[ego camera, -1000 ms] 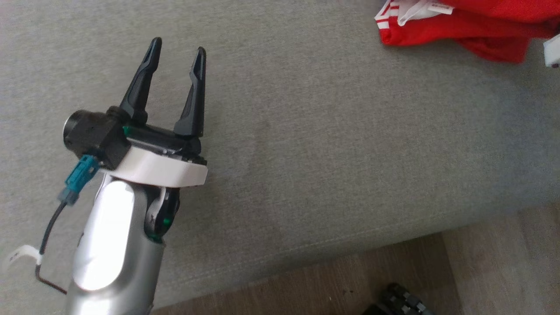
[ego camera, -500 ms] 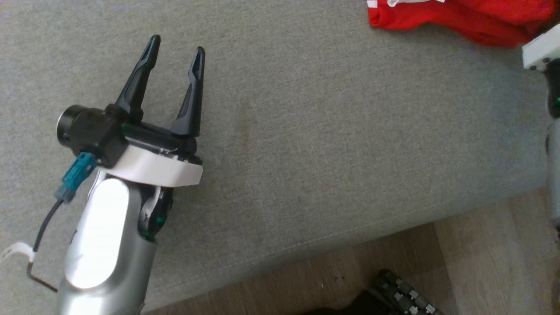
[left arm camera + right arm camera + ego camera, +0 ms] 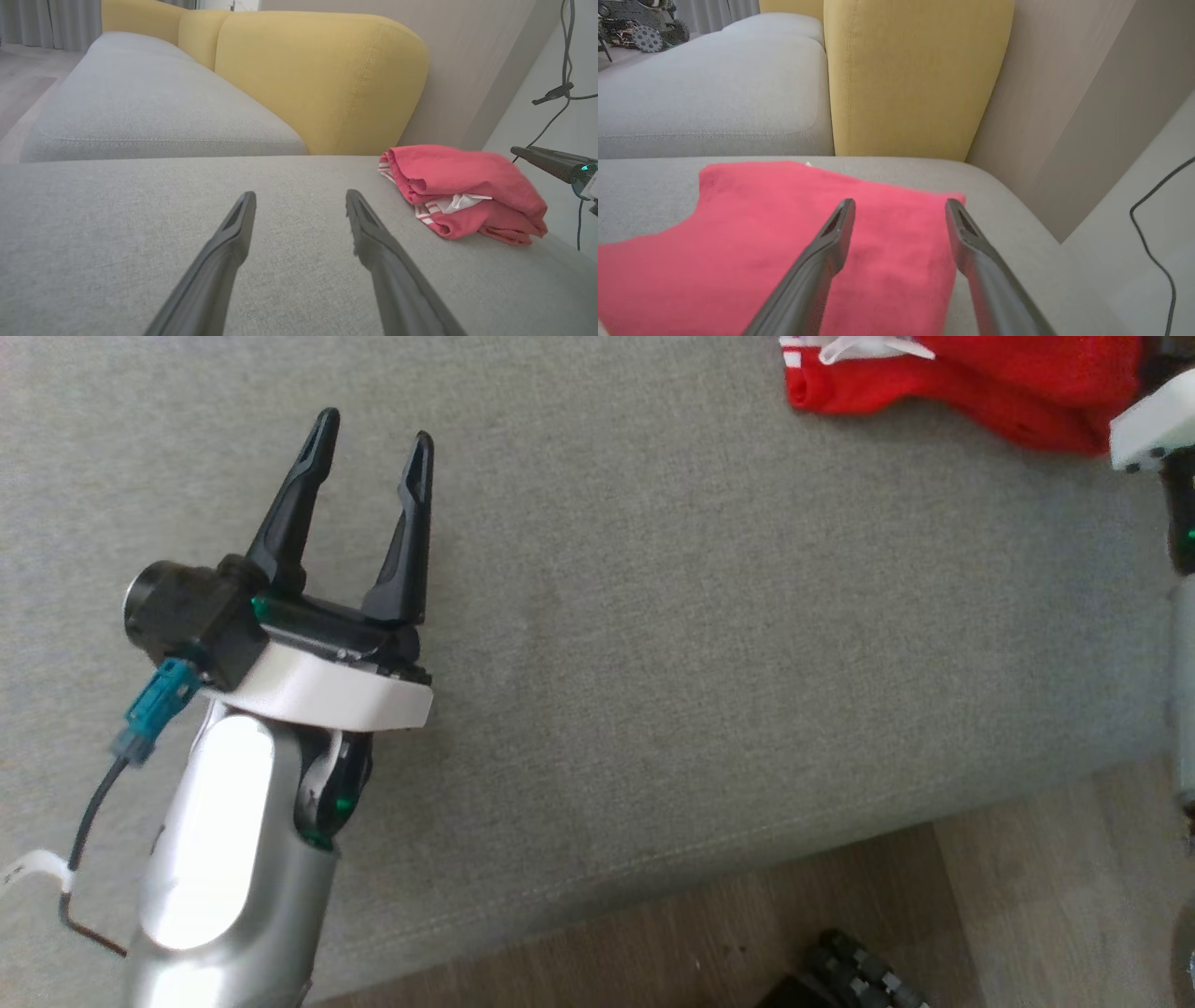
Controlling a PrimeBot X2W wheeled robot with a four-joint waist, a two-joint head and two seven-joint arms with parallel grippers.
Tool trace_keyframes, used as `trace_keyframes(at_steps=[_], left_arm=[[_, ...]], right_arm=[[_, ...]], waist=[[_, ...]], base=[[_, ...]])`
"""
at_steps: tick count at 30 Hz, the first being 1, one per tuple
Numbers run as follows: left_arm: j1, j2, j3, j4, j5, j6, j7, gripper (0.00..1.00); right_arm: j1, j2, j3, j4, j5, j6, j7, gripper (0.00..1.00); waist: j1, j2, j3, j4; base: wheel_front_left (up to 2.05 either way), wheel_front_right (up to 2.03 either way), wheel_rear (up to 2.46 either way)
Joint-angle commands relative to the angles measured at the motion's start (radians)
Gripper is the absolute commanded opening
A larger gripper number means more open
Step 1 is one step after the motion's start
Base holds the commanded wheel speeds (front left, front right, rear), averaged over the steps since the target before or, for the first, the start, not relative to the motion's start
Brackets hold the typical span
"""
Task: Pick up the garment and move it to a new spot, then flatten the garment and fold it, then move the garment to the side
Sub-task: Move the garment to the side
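garment: bunched red fabric garment with white-striped trim [image 3: 962, 383], lying far right on the grey woven cushion [image 3: 700, 616] | left gripper [image 3: 373, 427]: fingers spread, nothing between them, over bare cushion near left, well apart from garment | right gripper [image 3: 901, 203]: fingers spread, empty, over the garment, yellow upholstered backrest [image 3: 915, 79] beyond

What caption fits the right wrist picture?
Right gripper, jaws open, facing the red garment on the grey sofa.

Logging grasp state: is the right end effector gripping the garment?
No, the right end effector hangs over the garment, jaws apart, pinching nothing.
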Motion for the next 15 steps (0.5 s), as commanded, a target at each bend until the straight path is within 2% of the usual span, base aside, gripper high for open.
trace_keyframes(at_steps=[1, 5, 7, 11, 15], left_arm=[[-0.007, 0.004, 0.030, -0.032, -0.005, -0.006, -0.005, 1.00], [0.011, -0.014, 0.053, -0.040, -0.024, -0.006, -0.005, 1.00], [0.025, -0.023, 0.069, -0.046, -0.033, -0.006, -0.005, 1.00], [0.057, -0.035, 0.096, -0.053, -0.043, -0.006, -0.005, 1.00], [0.092, -0.044, 0.122, -0.062, -0.057, -0.006, -0.005, 1.00]], right_arm=[[0.005, -0.005, 0.002, -0.047, -0.019, 0.006, -0.014, 1.00], [0.047, 0.003, 0.010, -0.132, -0.090, 0.006, -0.037, 1.00], [0.075, 0.026, 0.030, -0.188, -0.104, 0.006, -0.043, 1.00], [0.145, 0.066, 0.083, -0.309, -0.082, 0.006, -0.038, 1.00], [0.232, 0.080, 0.146, -0.427, -0.020, 0.006, -0.025, 1.00]], waist=[[0.0000, 0.0000, -0.027, 0.016], [0.0000, 0.0000, -0.083, 0.046], [0.0000, 0.0000, -0.108, 0.059], [0.0000, 0.0000, -0.157, 0.088], [0.0000, 0.0000, -0.210, 0.121]], base=[[0.00, 0.00, 0.00], [0.00, 0.00, 0.00], [0.00, 0.00, 0.00], [0.00, 0.00, 0.00], [0.00, 0.00, 0.00]])
